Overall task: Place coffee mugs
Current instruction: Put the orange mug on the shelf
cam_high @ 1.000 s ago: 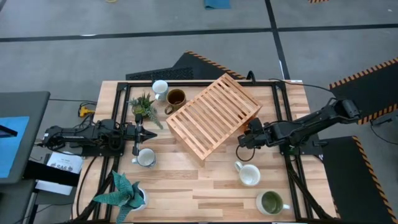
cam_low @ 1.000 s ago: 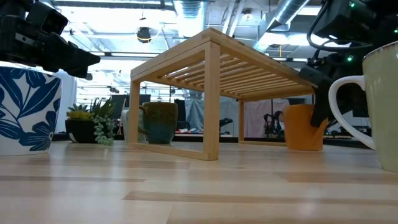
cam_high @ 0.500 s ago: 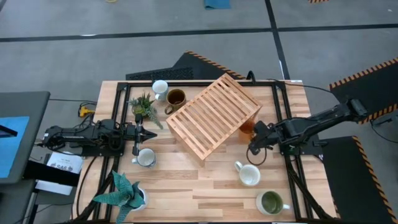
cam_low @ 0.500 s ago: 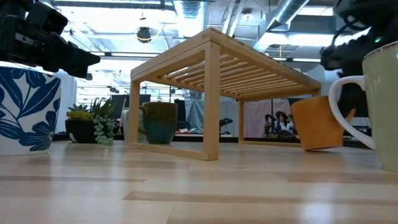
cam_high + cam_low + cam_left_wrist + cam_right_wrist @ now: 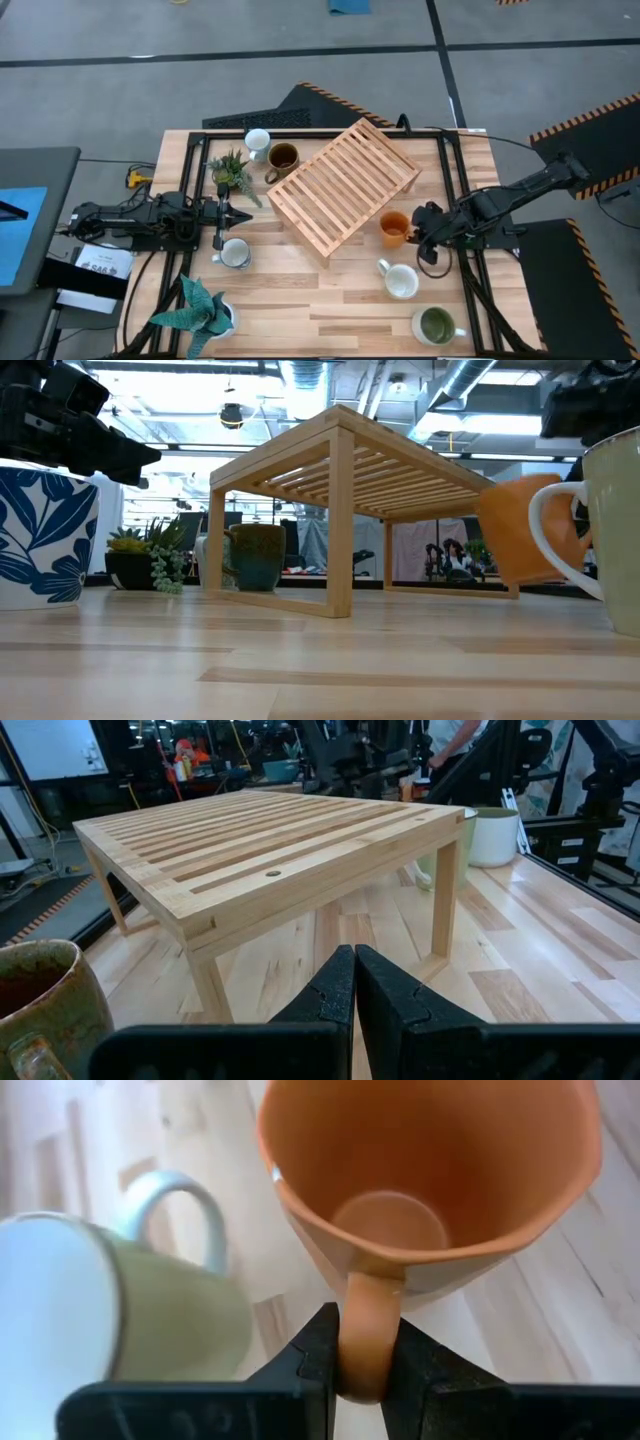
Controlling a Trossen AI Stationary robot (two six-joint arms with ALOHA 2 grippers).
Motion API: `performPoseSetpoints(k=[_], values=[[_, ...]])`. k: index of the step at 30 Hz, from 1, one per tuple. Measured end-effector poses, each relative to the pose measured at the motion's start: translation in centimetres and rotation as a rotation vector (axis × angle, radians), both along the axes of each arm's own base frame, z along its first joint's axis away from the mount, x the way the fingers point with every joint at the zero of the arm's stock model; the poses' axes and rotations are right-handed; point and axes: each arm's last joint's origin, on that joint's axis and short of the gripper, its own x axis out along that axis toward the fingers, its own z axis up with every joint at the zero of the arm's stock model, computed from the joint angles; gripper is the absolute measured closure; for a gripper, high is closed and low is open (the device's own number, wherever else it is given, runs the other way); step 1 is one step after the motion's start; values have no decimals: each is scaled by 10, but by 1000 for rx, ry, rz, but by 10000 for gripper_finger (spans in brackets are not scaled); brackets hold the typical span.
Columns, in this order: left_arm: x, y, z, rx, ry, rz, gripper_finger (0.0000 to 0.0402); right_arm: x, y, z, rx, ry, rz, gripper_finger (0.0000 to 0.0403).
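Note:
The orange mug [image 5: 394, 229] hangs off the table just right of the slatted wood rack [image 5: 343, 185], in my right gripper [image 5: 414, 230], which is shut on it. In the low view the orange mug [image 5: 525, 543] is tilted. My left gripper [image 5: 222, 212] is shut and holds nothing, hovering left of the rack, between a leafy plant [image 5: 232, 170] and a white mug [image 5: 236, 253]. A dark brown mug [image 5: 282, 157] and a white mug [image 5: 257, 142] stand by the rack's far left corner. A cream mug [image 5: 401, 281] and a pale green mug [image 5: 436, 326] stand near the right front. My right gripper pinches the orange mug's handle [image 5: 367, 1330] between its two fingers [image 5: 315, 1350]. The fingers come slanting down from the table's right. The mug is lifted clear of the table and tilted, its mouth tipped up and away from the gripper.
A plant in a white pot [image 5: 205, 310] stands at the near left corner. The cream mug [image 5: 150, 1310] sits close below and beside the held mug. Bare wood lies along the table's near middle [image 5: 320, 300], in front of the rack.
My right gripper has drawn back from the rack's right side toward the table's right and near edge, taking the orange mug with it. The mug stood upright on the table by the rack; it then tipped and is now lifted clear and tilted.

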Motion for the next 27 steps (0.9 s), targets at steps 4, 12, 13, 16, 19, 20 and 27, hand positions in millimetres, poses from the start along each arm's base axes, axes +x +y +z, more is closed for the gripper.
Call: performPoseSetpoints(k=[4, 12, 13, 16, 19, 20, 27], values=[[0, 0, 0, 0, 0, 0, 401, -8, -1, 8, -6, -70, 37, 331], [0, 0, 0, 0, 0, 0, 401, -16, 7, 30, 96, -299, 205, 331], [0, 0, 0, 0, 0, 0, 401, -17, 8, 33, 110, -331, 219, 331], [0, 0, 0, 0, 0, 0, 401, -17, 11, 43, 106, -443, 259, 331], [0, 0, 0, 0, 0, 0, 401, -12, 10, 57, 47, -595, 273, 331], [0, 0, 0, 0, 0, 0, 402, -10, 9, 63, 21, -639, 277, 331], [0, 0, 0, 0, 0, 0, 401, 14, -7, 123, -235, -779, 192, 331]])
